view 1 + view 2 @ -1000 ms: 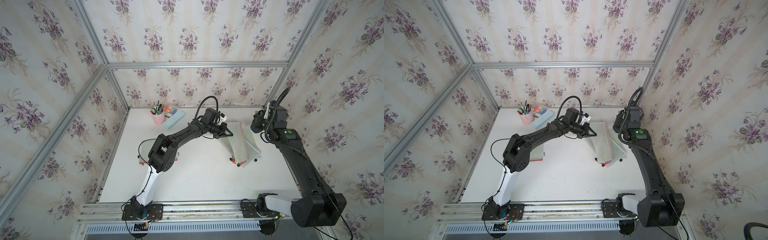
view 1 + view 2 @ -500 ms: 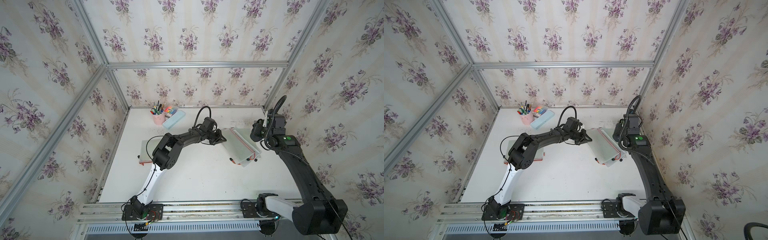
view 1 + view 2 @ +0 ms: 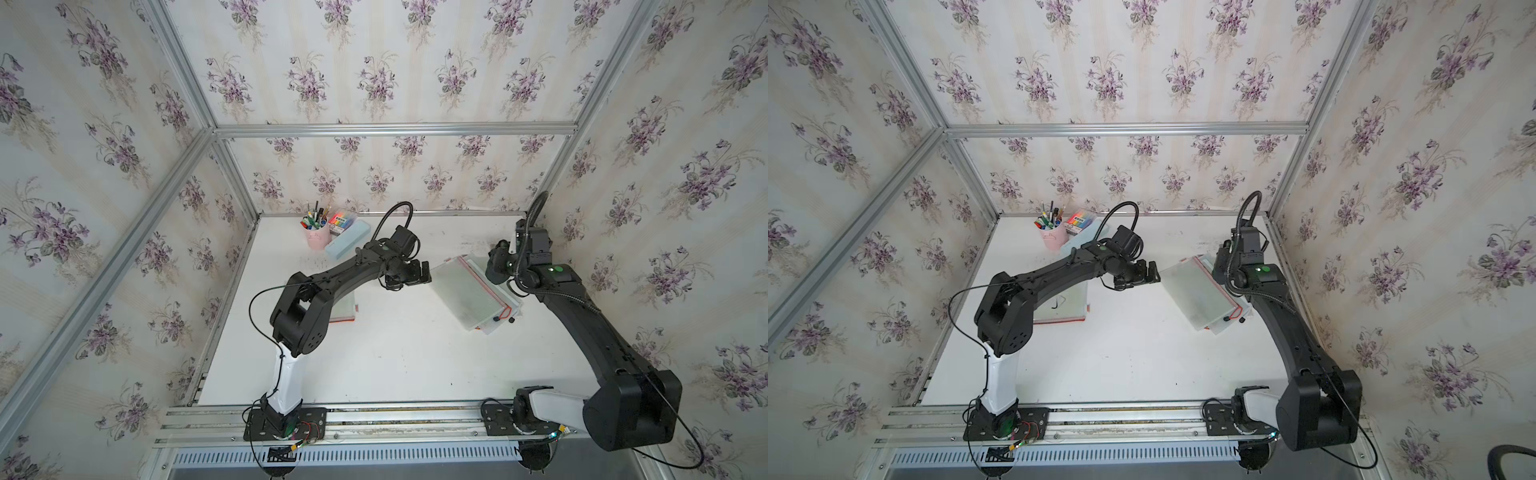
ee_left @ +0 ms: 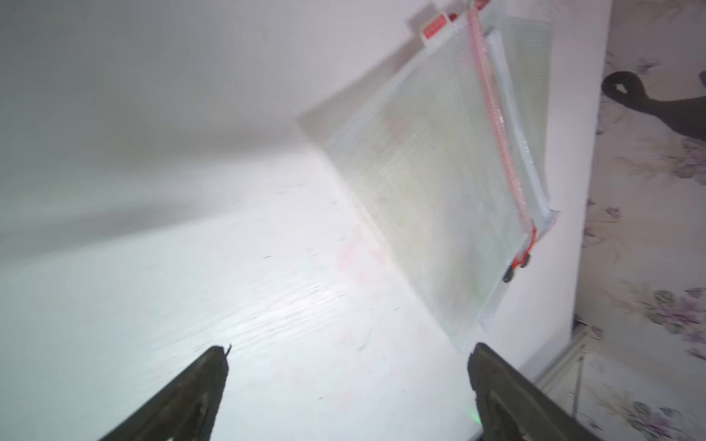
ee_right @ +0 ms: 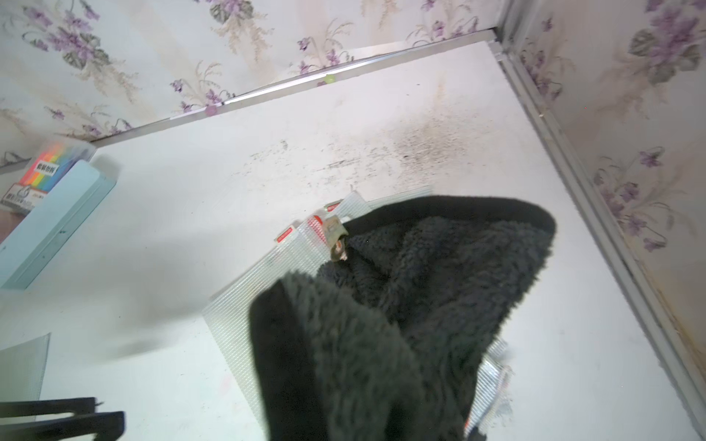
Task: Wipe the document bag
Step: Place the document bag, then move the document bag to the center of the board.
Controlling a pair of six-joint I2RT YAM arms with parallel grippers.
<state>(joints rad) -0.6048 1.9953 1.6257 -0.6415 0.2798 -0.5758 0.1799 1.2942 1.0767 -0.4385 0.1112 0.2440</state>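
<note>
the document bag point(image 3: 469, 293) lies right on the table point(image 3: 395, 357), cloth point(image 5: 420, 305) over its far end, pen cup point(image 3: 318, 237) back left.

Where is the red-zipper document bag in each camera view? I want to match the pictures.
In a top view: the document bag lies right of centre.
In a top view: the bag again lies right of centre.
Left wrist: the bag fills the upper right.
Right wrist: centre, mostly under the black cloth.
Shared landmark: its red corner tab.
</note>
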